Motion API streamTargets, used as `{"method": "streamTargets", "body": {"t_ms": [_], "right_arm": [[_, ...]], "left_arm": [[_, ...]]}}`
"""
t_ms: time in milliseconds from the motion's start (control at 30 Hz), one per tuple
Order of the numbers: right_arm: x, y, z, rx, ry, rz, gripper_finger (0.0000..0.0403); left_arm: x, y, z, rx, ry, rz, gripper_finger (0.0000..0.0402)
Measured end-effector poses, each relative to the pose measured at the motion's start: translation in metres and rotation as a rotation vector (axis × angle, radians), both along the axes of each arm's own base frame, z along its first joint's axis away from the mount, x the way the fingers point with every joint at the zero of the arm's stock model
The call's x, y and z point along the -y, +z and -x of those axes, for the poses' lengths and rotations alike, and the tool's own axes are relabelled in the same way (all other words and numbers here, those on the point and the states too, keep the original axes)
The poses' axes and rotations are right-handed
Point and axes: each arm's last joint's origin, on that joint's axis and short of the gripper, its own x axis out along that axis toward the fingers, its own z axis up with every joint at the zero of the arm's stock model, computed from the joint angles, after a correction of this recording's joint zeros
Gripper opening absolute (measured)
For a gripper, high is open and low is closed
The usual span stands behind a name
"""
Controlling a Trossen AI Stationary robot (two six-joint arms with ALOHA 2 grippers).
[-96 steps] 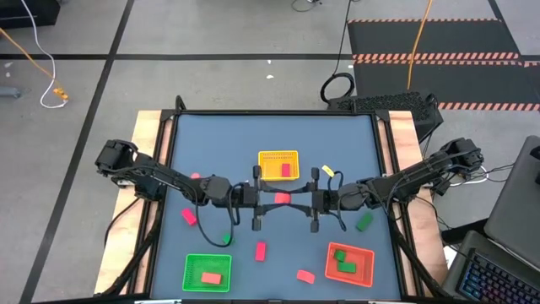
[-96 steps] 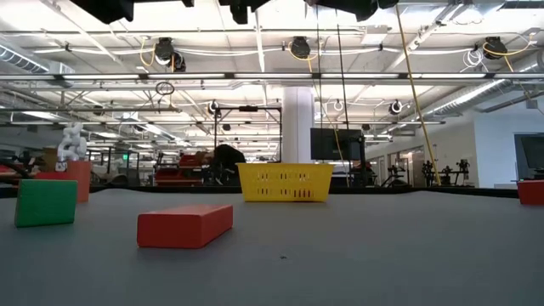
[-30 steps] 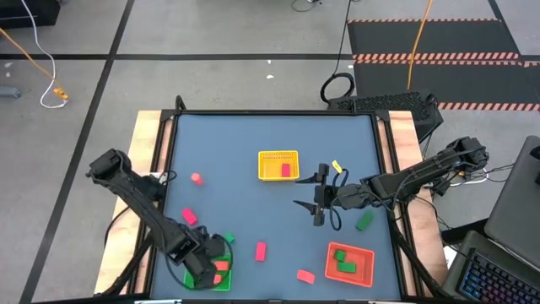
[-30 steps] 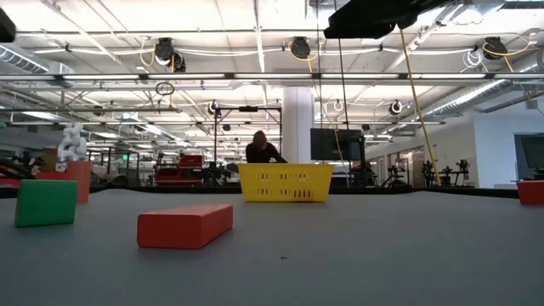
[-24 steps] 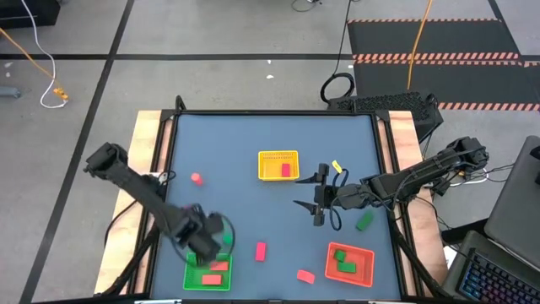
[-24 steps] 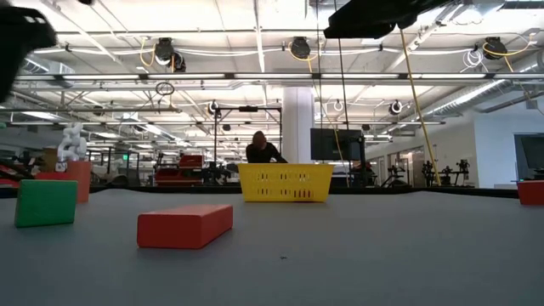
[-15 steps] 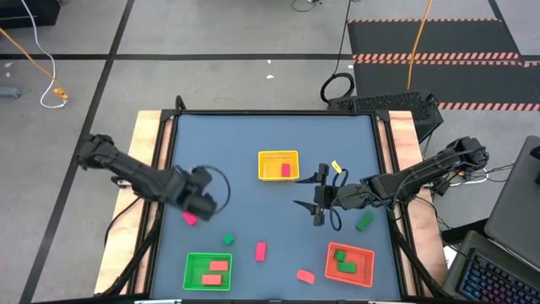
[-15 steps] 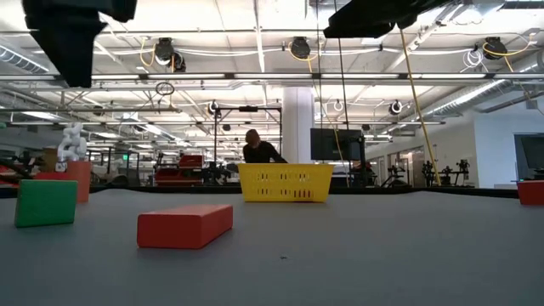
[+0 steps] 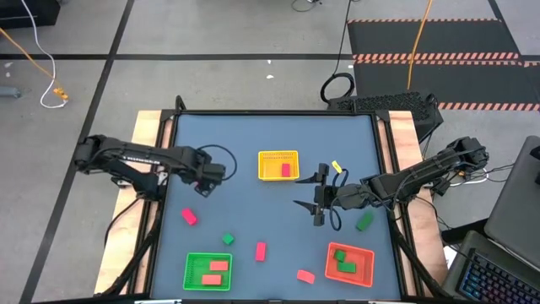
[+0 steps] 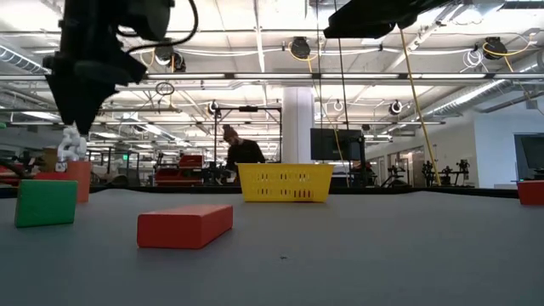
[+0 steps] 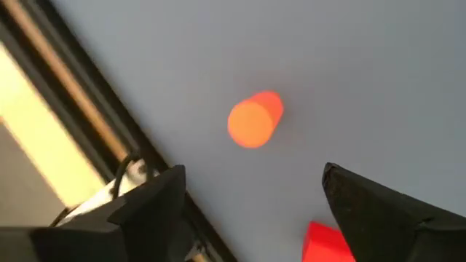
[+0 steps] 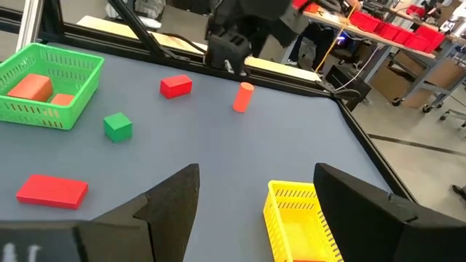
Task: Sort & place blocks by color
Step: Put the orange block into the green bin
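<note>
The left gripper (image 9: 205, 179), jaws spread and empty, hides our orange cylinder (image 11: 254, 120) from above; it has swung up from the green basket (image 9: 207, 272). The right gripper (image 9: 318, 201) waits open.

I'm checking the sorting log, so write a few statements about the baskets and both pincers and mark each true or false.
1. The left pincer is open over a salmon-orange cylinder. True.
2. The green basket holds green blocks. False: it holds salmon-orange blocks.
3. The red basket holds green blocks. True.
4. The right pincer grips a block. False: it is open and empty, above the table between the yellow and red baskets.
5. The yellow basket is empty. False: a red block lies in it.
</note>
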Motion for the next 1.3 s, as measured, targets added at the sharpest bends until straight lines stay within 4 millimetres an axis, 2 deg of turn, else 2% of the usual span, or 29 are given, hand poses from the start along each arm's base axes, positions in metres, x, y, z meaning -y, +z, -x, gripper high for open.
{"method": "streamTargets", "body": {"t_ms": [200, 400, 667, 1067, 1300], "right_arm": [[0.000, 0.000, 0.000, -0.001, 0.000, 0.001, 0.0263], [0.000, 0.000, 0.000, -0.001, 0.000, 0.001, 0.0263], [0.000, 0.000, 0.000, -0.001, 0.000, 0.001, 0.0263], [0.000, 0.000, 0.000, 0.000, 0.000, 0.001, 0.0263], [0.000, 0.000, 0.000, -0.001, 0.000, 0.001, 0.0263]], "left_arm": [[-0.019, -0.027, -0.002, 0.060, 0.024, 0.102, 0.0366], [-0.031, -0.044, 0.012, -0.007, 0.073, 0.119, 0.0367], [-0.034, -0.053, 0.004, 0.094, 0.035, 0.119, 0.0342], [-0.037, -0.053, 0.005, 0.088, 0.043, 0.121, 0.0265], [-0.036, -0.053, 0.006, 0.081, 0.045, 0.122, 0.0238]]}}
